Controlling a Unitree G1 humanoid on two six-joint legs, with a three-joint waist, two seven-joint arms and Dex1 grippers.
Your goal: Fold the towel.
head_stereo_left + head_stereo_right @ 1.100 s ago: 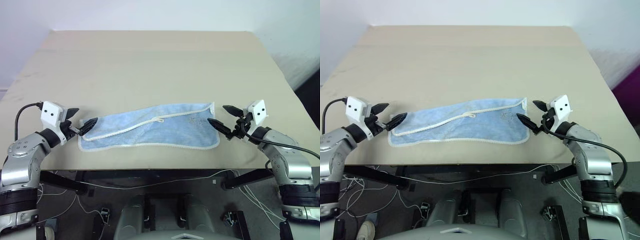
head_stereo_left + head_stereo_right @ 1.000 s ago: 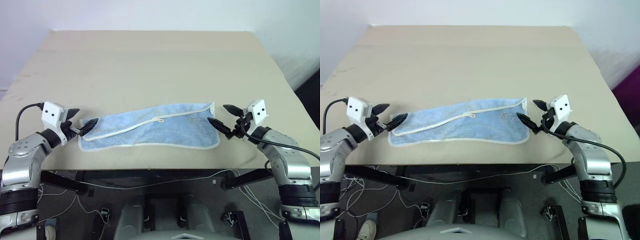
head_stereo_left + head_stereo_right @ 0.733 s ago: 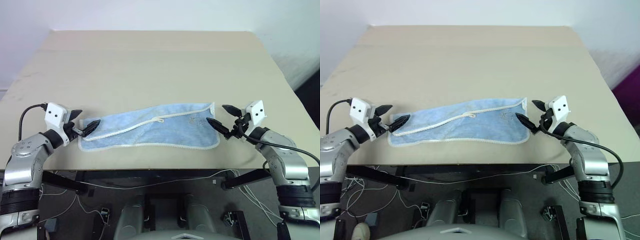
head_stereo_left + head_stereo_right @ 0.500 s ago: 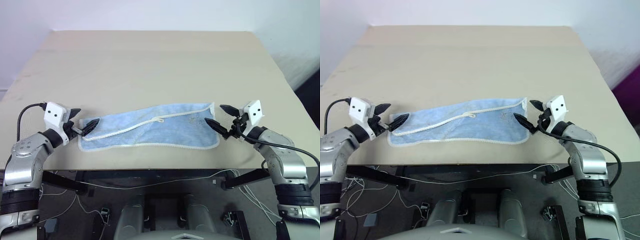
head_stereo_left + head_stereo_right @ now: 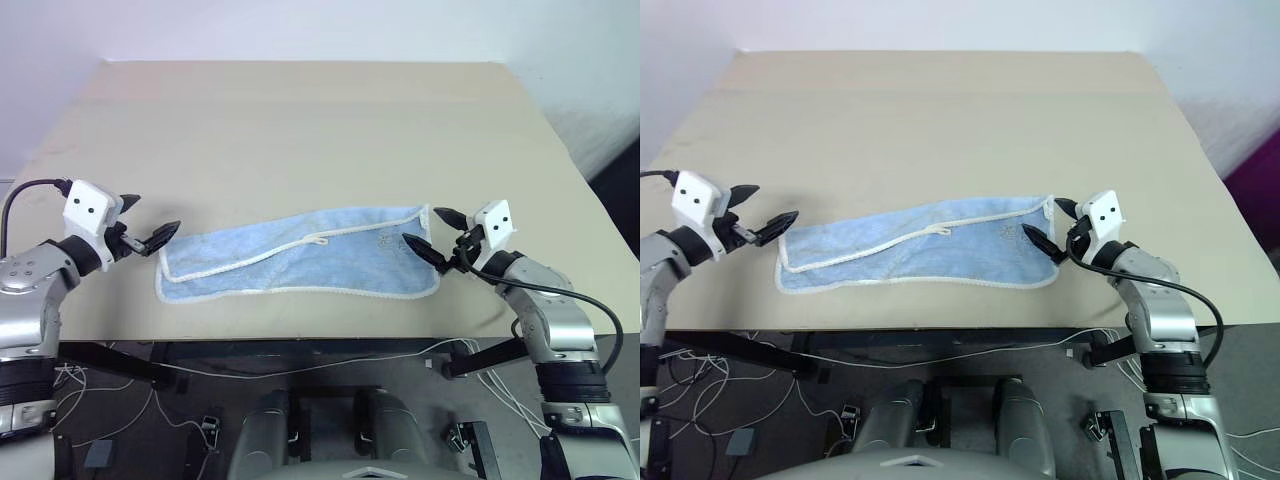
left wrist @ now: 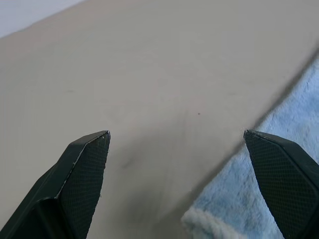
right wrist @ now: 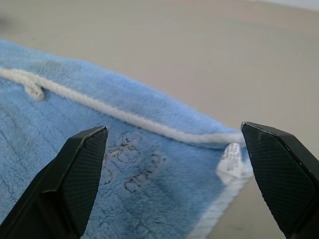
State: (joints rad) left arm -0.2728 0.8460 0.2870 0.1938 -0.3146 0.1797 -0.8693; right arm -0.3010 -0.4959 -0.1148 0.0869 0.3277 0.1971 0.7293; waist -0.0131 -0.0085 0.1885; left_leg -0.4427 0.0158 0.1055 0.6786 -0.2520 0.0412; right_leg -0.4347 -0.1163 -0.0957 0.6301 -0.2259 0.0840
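My left gripper [image 5: 148, 222], two black fingers set wide apart, hovers just off the left end of the towel [image 5: 300, 255] — a small light blue terry cloth with white stitched edging. It grips nothing. My right gripper [image 5: 428, 235], its fingers spread just as wide and also empty, sits at the towel's right end, one finger over the cloth near the far right corner, where the left eye view shows it low above the blue pile.

The towel lies along the near edge of the flat beige tabletop [image 5: 300, 130] as a long, slightly slanted strip, seemingly already doubled lengthwise, a white edging line with a small loop tag [image 5: 318, 240] running across its upper face.

To do this step well, I judge each gripper should pinch a corner through all the layers, right at the stitched edge, so the floppy cloth lifts evenly and does not slide apart — then one end can be carried over the other.

Counted: one towel, one loop tag, one table, two grippers.
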